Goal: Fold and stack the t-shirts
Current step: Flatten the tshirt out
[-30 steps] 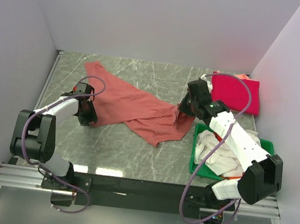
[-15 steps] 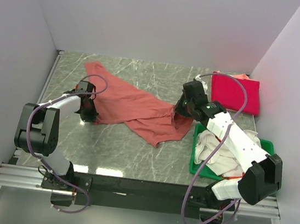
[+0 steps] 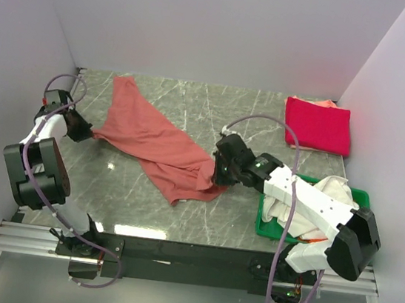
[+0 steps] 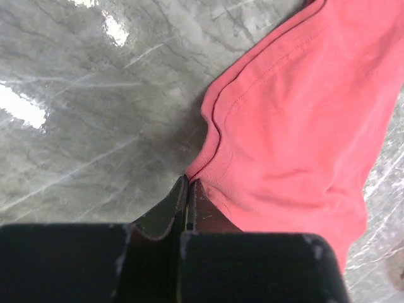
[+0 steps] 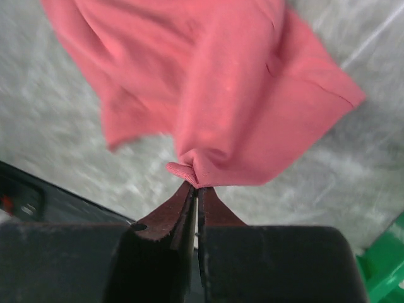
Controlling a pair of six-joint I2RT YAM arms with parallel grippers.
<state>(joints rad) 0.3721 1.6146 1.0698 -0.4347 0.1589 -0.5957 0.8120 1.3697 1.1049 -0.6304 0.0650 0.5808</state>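
- Left claw [image 4: 189, 184]: clenched on the hem of the salmon-red t-shirt [image 3: 151, 141], at the shirt's left edge, near the left margin of the bench [image 3: 194, 98].
- Salmon-red t-shirt: unfolded and rumpled on the bench. Its long axis runs diagonally from far left to near centre, between the two claws, and each arm holds the nearer end.
- Right claw [image 5: 196, 184]: pinched on a bunched fold at the shirt's near right end.
- Green tray [image 3: 262, 218]: just right of the right claw and holding a white t-shirt [image 3: 331, 192]. It would likely obstruct a rightward pull.
- Crimson-pink t-shirt [image 3: 318, 126]: folded at the far right, well apart. This is probably where the stack goes.
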